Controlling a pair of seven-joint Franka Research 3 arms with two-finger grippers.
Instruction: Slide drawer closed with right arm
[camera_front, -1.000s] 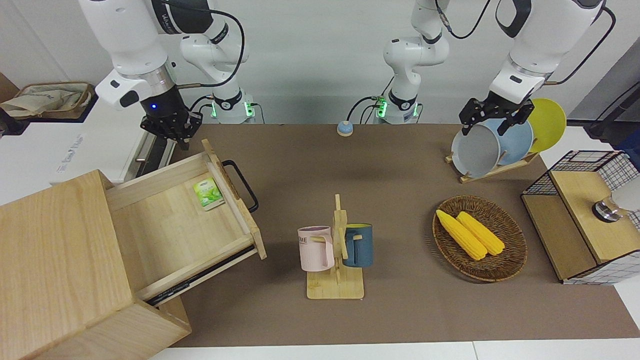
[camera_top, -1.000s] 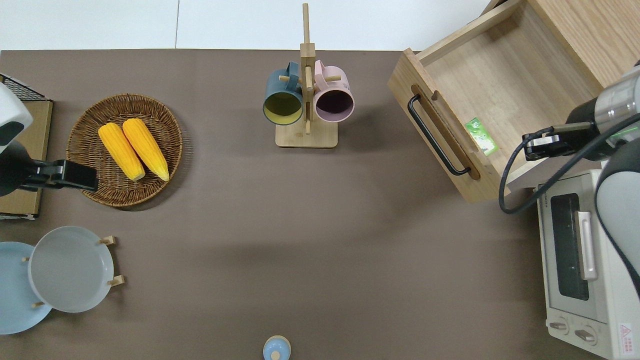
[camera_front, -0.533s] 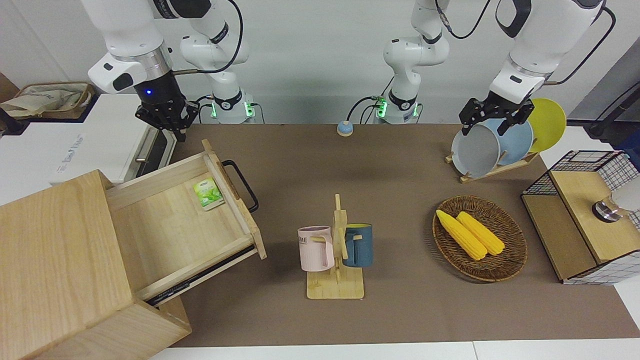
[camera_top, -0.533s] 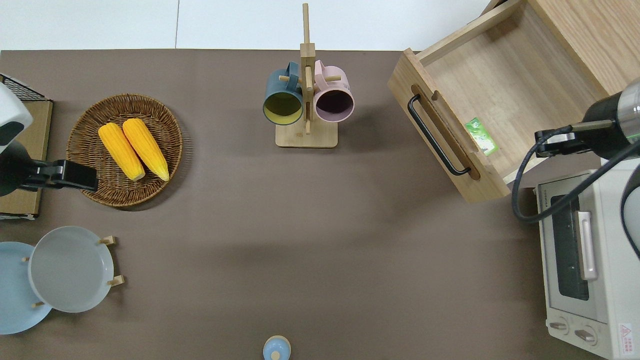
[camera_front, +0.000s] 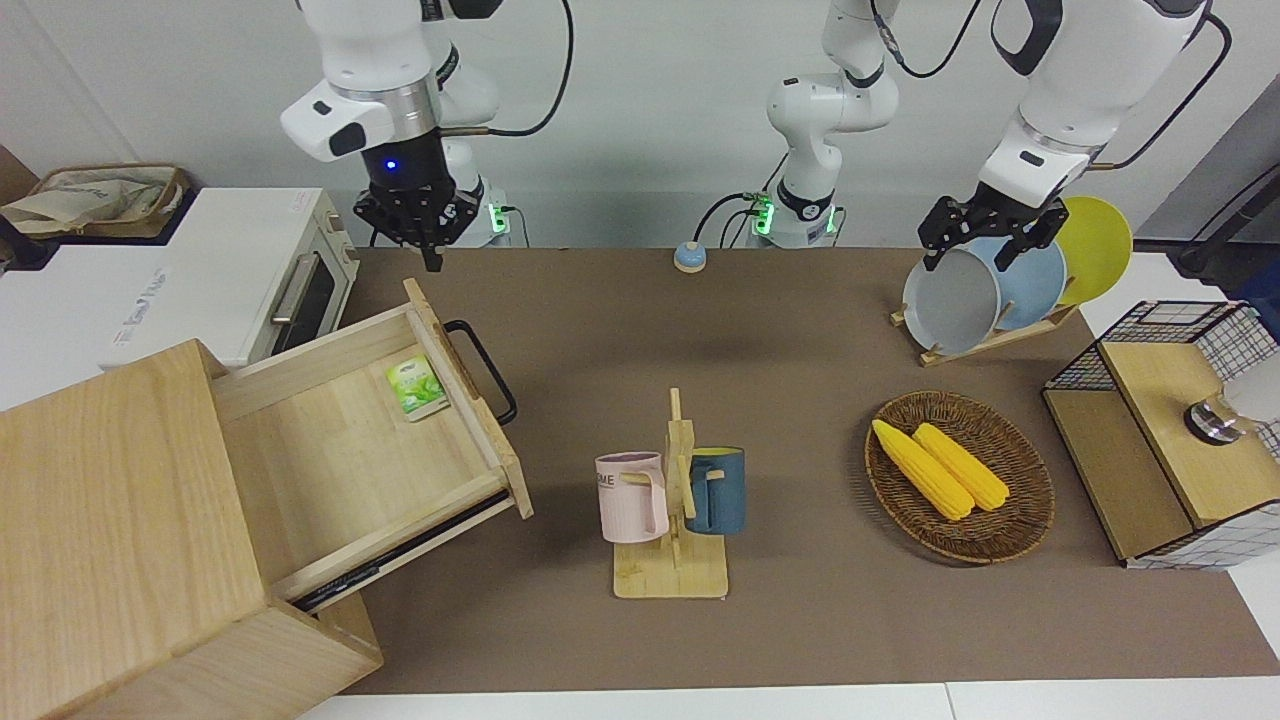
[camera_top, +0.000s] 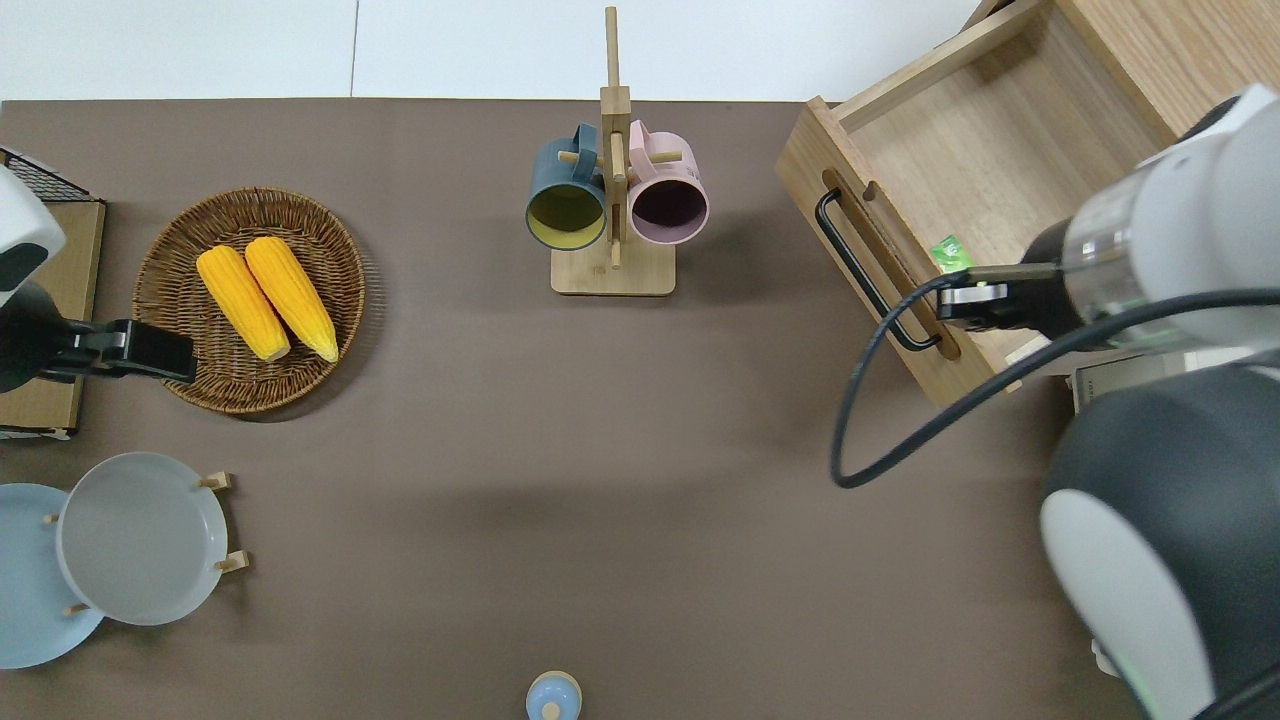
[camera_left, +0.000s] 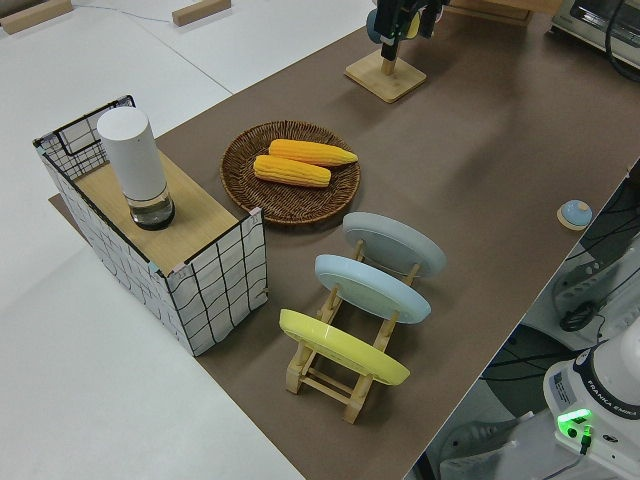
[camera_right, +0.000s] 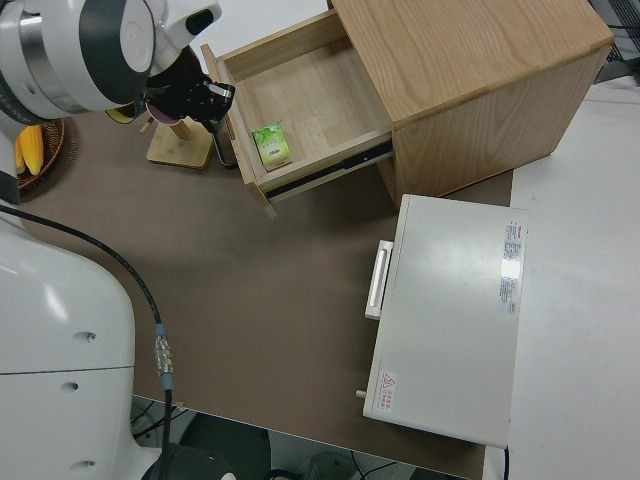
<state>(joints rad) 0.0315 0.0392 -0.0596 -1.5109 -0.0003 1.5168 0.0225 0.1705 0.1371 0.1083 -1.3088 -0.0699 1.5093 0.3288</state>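
— Can you see the fingers on the right gripper (camera_front: 430, 258)?
— Yes; they're pressed together. It's up over the front of the drawer (camera_top: 985, 190), by the black handle (camera_top: 868, 270).
— And the drawer?
— Pulled well out of the wooden box (camera_front: 110, 530) at the right arm's end, a green packet (camera_front: 416, 387) inside. Left arm's parked.

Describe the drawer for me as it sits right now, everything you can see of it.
The drawer is wide, shallow and of light wood, pulled well out of the big pale wooden box at the right arm's end of the table. A black loop handle sits on its front panel. A dark slide rail shows under one side. Inside, a small green packet lies against the front panel; the rest is bare. The right tool is over the front panel near the handle; whether it touches cannot be told.
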